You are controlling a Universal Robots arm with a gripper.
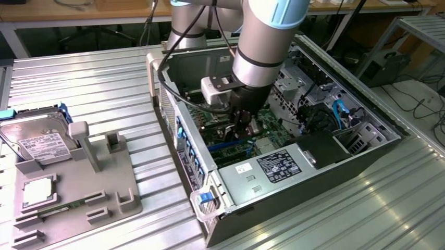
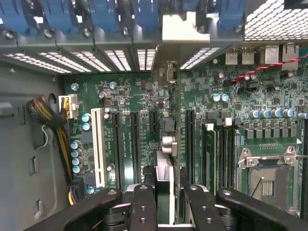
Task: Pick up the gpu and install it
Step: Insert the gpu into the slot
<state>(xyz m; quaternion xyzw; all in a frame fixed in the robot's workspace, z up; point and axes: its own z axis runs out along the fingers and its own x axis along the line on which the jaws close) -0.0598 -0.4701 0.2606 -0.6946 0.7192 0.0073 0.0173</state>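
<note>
My gripper (image 1: 243, 124) is down inside the open computer case (image 1: 389, 136), just above the green motherboard (image 1: 268, 136). It is shut on the gpu (image 2: 172, 120), which I see edge-on in the wrist view as a thin dark card running away from my fingers (image 2: 144, 207). The card's pale metal bracket (image 2: 179, 28) sits at the case's rear slot openings, among the blue retainer clips (image 2: 108, 14). The card stands upright over a black expansion slot on the motherboard (image 2: 139, 96); whether it is fully seated I cannot tell.
A silver hard drive (image 1: 38, 138), a processor (image 1: 38, 190) and a memory stick (image 1: 59, 209) lie on the grey fixture (image 1: 118, 182) at the exterior view's left. Inside the case are the power supply (image 1: 278, 166), the processor socket (image 2: 267, 180) and a yellow cable bundle (image 2: 53, 125).
</note>
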